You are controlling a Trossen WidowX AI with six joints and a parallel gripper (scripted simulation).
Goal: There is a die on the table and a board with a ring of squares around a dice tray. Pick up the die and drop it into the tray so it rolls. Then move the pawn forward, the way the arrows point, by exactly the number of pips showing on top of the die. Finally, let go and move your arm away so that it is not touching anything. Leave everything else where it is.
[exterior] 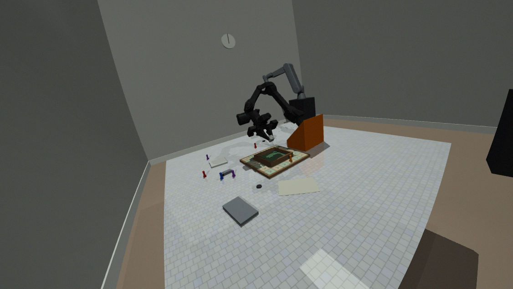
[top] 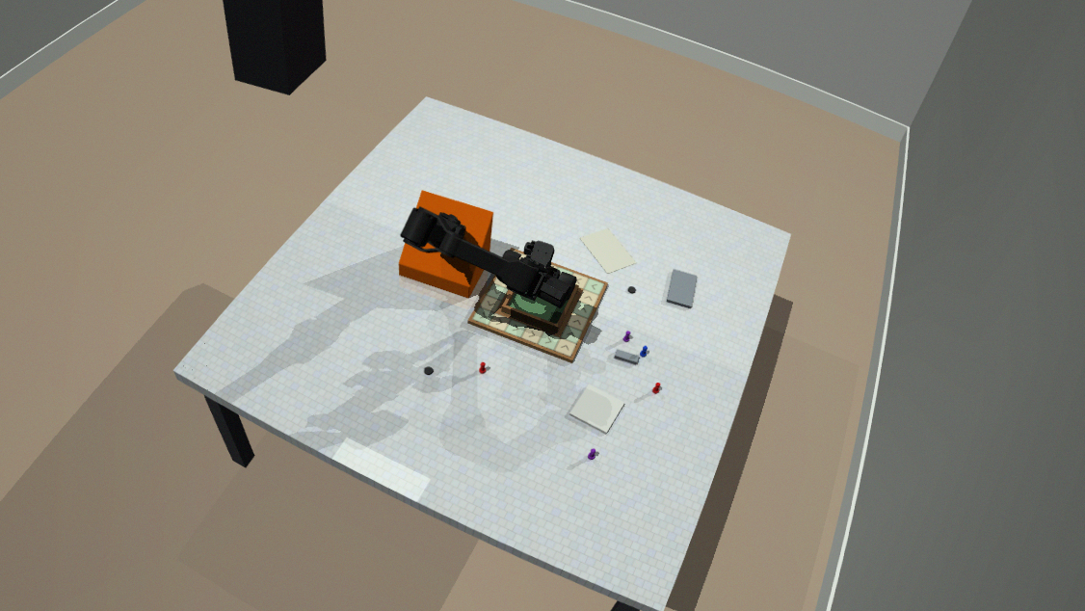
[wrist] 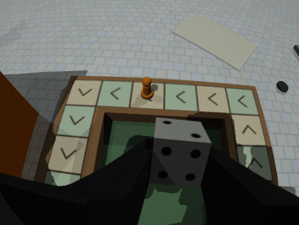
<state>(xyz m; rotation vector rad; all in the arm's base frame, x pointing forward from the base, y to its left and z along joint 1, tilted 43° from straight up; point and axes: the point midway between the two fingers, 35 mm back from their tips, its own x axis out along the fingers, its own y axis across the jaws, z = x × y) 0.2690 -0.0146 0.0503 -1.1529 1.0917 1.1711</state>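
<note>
My gripper (wrist: 176, 149) (exterior: 270, 138) is shut on the die (wrist: 179, 161) (exterior: 271, 137) and holds it above the dice tray. In the wrist view, the die's near face shows four pips and its upper face shows two. The tray (wrist: 93, 144) (exterior: 271, 164) has a green floor and brown walls; no die lies on the part that shows. The orange pawn (wrist: 146, 89) (exterior: 290, 158) stands upright on a beige square of the board (wrist: 181, 97) (top: 518, 336), in the row beyond the tray. In that row the arrows point left in the wrist view. The arm hides the pawn in the top view.
The orange arm base (top: 433, 275) (exterior: 313, 132) stands beside the board. A cream sheet (top: 607, 250) (wrist: 215, 40) and a black disc (top: 631, 289) (wrist: 282, 86) lie beyond the pawn's row. Red (top: 483, 367), purple (top: 626, 335) and blue (top: 644, 351) pawns, a grey block (top: 626, 356) and books stand or lie around.
</note>
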